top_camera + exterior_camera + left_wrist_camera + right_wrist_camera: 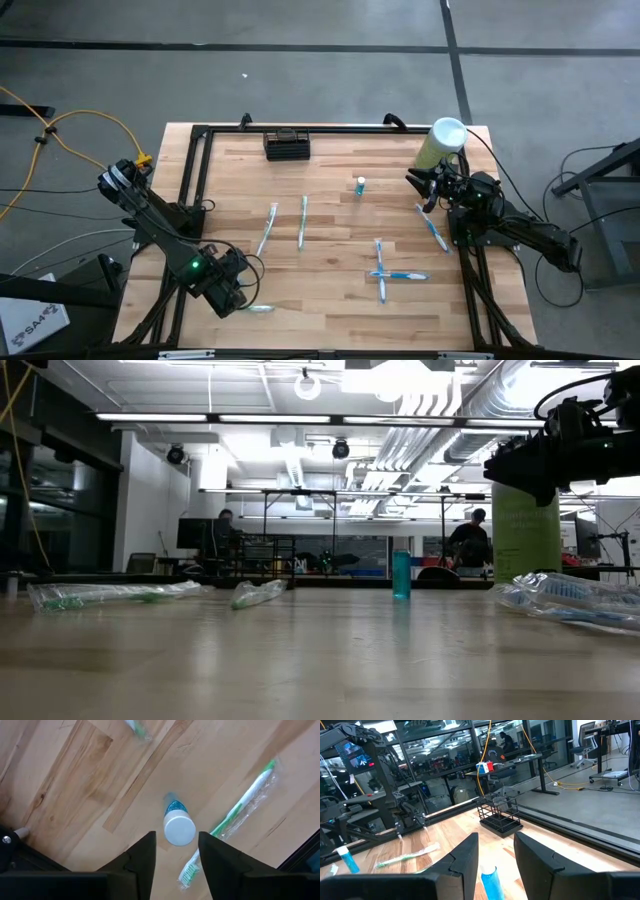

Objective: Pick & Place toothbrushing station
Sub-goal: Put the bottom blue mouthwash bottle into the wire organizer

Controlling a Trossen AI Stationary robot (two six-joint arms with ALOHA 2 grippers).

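both end effectors spread — left (243,296) | right (428,185) | toothbrushing station (287,145) well apart

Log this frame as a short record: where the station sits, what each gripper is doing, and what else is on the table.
station: toothbrushing station, upright at the table's far edge, no gripper near it
left: left gripper open, above a white-capped blue tube, a green toothbrush beside it
right: right gripper open, empty, next to the green cylinder
other: wrapped toothbrushes scattered mid-table
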